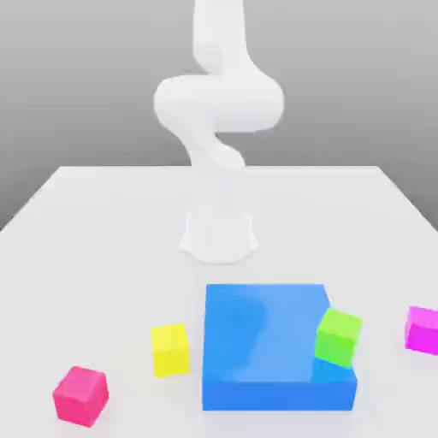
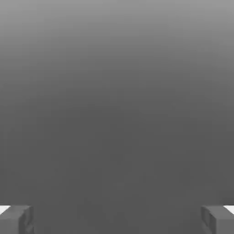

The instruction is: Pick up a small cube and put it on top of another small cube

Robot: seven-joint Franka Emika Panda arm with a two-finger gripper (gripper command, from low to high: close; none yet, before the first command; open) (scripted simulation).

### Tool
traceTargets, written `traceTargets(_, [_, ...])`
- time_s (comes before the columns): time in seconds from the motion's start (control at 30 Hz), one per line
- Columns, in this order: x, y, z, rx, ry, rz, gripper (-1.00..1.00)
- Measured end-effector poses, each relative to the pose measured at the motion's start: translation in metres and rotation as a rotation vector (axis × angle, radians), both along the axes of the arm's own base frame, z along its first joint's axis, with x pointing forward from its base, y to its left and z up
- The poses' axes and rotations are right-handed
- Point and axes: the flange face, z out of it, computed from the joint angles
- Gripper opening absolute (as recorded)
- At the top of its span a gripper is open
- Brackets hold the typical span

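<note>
The small cube [image 1: 79, 395], hot pink, rests on the white table near the front, at the exterior view's left. A yellow small cube [image 1: 170, 349] stands a little further back, between it and the flat blue block [image 1: 265, 351]. A green small cube [image 1: 338, 336] sits tilted on the blue block's edge toward the exterior view's right. A purplish-magenta small cube [image 1: 423, 328] lies at the far right. In the hand view my gripper [image 2: 117, 219] is open, its grey fingertips [image 2: 16, 219] set far apart with nothing between them, facing plain grey background.
The white arm [image 1: 218, 111] rises from its round base [image 1: 219, 235] at the middle of the table [image 1: 103, 239], behind the blue block. Bare table surface stretches behind and to both sides of the base.
</note>
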Motion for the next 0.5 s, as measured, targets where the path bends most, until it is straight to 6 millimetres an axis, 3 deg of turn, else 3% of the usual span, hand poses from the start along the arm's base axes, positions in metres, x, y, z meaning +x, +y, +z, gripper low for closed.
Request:
traceTargets(0.23, [0.074,-0.047,-0.116,0.056,0.195,-0.034,0.0])
traceTargets(0.37, [0.098,-0.073,-0.189,0.079,0.302,-0.065,0.0])
traceTargets(0.5, [0.109,-0.1,-0.263,0.093,0.408,-0.102,0.0])
